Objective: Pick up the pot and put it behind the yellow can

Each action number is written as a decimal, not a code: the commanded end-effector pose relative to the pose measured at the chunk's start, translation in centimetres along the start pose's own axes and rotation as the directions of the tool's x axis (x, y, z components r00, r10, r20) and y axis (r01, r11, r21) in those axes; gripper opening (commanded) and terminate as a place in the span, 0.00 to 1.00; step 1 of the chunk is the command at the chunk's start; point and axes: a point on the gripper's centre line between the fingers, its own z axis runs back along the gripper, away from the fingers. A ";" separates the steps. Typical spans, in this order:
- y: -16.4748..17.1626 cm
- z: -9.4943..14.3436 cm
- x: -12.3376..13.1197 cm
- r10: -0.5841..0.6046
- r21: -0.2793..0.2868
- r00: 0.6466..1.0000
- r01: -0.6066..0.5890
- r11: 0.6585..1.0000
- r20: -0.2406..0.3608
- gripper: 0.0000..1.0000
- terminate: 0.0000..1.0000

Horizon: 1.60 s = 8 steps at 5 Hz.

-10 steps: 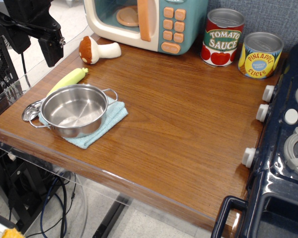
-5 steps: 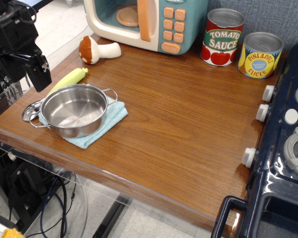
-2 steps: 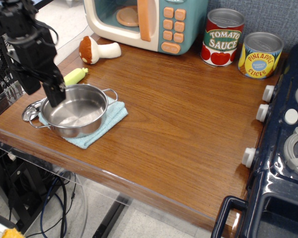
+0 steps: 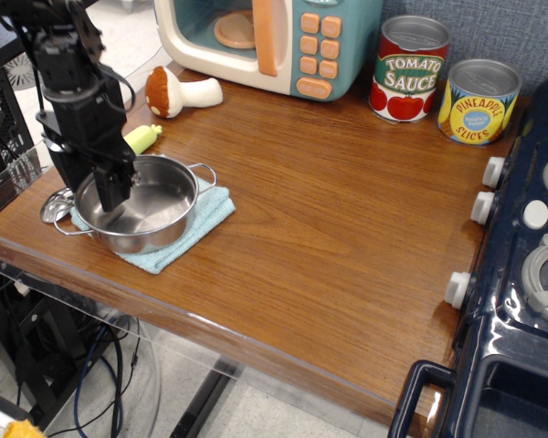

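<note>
Tool (image 4: pixel 100 193) over pot (image 4: pixel 151 208) rim (left) —

Pot (image 4: pixel 146 208): small, shallow, round, of shiny stainless steel, fitted with two thin wire loop handles, one at the left and one at the upper right. It is set upright and empty on a light blue cloth at the front-left of the wooden counter; its left rim is partly hidden.

Yellow can (image 4: pixel 479 101): short yellow tin with a silver top, labelled "Pineapple Slices" around a blue circle. It is stood upright at the back-right of the counter, well apart from the pot.
</note>
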 end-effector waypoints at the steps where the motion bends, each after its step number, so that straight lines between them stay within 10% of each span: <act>1: 0.4 1.1 0.3 0.009 0.060 1.000 -0.010 0.998 0.019 0.00 0.00; 5: 0.8 4.8 1.3 0.009 0.031 0.999 -0.010 0.999 0.046 0.00 0.00; 8: -6.1 11.3 6.9 0.058 -0.110 0.984 -0.040 0.993 0.166 0.00 0.00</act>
